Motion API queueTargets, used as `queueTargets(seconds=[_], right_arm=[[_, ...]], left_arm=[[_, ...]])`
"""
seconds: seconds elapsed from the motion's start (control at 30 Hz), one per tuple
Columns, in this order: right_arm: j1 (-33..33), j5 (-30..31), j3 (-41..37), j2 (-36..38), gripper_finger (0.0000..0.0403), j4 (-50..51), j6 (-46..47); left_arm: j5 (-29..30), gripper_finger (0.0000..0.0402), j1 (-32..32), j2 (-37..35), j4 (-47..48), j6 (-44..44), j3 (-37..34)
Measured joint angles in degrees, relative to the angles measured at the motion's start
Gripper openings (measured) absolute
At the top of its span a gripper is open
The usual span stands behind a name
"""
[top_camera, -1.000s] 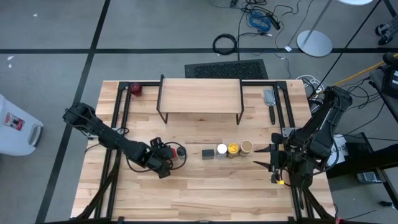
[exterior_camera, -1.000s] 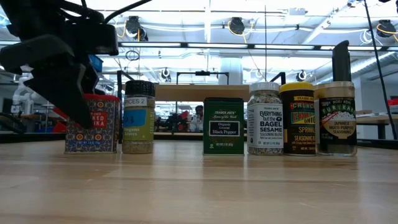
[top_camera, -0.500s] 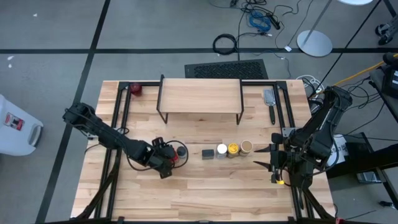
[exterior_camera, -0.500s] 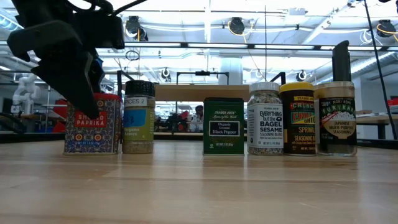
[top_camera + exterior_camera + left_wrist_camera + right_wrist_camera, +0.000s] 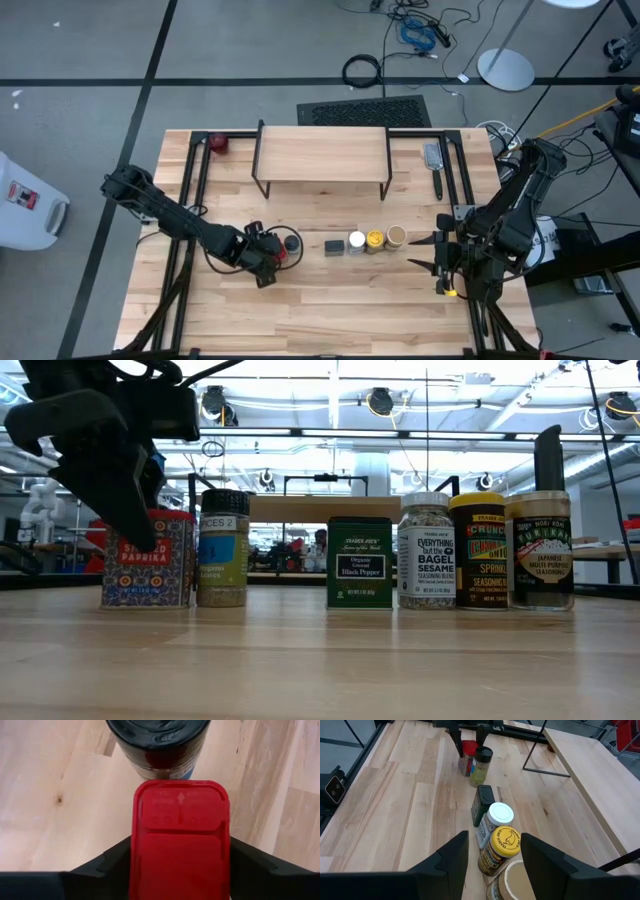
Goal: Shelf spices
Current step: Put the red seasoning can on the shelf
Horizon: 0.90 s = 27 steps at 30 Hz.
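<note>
The red square tin (image 5: pixel 279 250) (image 5: pixel 145 565) stands at the left end of a row of spices on the table. Beside it are a dark-capped jar (image 5: pixel 291 241) (image 5: pixel 222 550), a dark green tin (image 5: pixel 334 245), a white-capped jar (image 5: pixel 356 241), a yellow-topped jar (image 5: pixel 375 240) and a tan-topped jar (image 5: pixel 396 236). My left gripper (image 5: pixel 270 252) is at the red tin, closing on it. My right gripper (image 5: pixel 425 253) (image 5: pixel 492 855) waits open at the row's right end, well above the table. The shelf (image 5: pixel 322 155) stands bare on its black legs near the far edge. My left gripper has the red tin between its two fingers, one on each side of the tin just below its red lid (image 5: pixel 180 835). The fingers (image 5: pixel 120 500) slant down from above and from the table's left. The tin is upright, with its base on the table (image 5: pixel 145 603).
A small dark-red round object (image 5: pixel 219 143) lies at the far left corner. A grey tool with a dark handle (image 5: pixel 433 160) lies right of the shelf. Bare wood stretches between the row and the near edge (image 5: pixel 330 320).
My left gripper has moved a little toward the table's right, up to the red tin, and has risen slightly along its side. The tin has stayed standing in the row. The right arm has kept still.
</note>
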State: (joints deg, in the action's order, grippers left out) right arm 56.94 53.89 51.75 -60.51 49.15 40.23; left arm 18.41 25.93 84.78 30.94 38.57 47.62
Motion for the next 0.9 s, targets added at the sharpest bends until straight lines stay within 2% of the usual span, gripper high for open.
queueTargets(seconds=[0.17,0.37,0.53,0.73,0.83,0.9], right_arm=[[0.0,0.0,0.0,0.0,0.0167,0.0,0.0],[0.0,0.2,0.0,0.0,0.0167,0.0,0.4],[-2.3,1.6,0.0,-0.4,0.0167,-0.4,3.1],[-7.7,1.7,0.0,-3.4,0.0167,-6.7,1.5],[-10.0,0.8,0.0,-5.4,0.0167,-12.4,-2.2],[-11.7,-2.1,0.0,-6.6,0.0167,-17.3,-6.4]], left_arm=[[-0.4,0.0226,0.0,-1.4,0.0,0.1,0.0],[-0.4,0.0221,0.1,-5.4,0.0,0.7,0.0],[-3.6,0.022,0.3,-8.9,-1.3,3.0,0.0],[-3.8,0.0225,1.7,-12.0,-4.3,3.1,0.1],[-3.8,0.0227,2.6,-13.0,-5.6,2.8,0.1],[-3.6,0.0227,2.8,-13.3,-7.3,2.1,0.1]])
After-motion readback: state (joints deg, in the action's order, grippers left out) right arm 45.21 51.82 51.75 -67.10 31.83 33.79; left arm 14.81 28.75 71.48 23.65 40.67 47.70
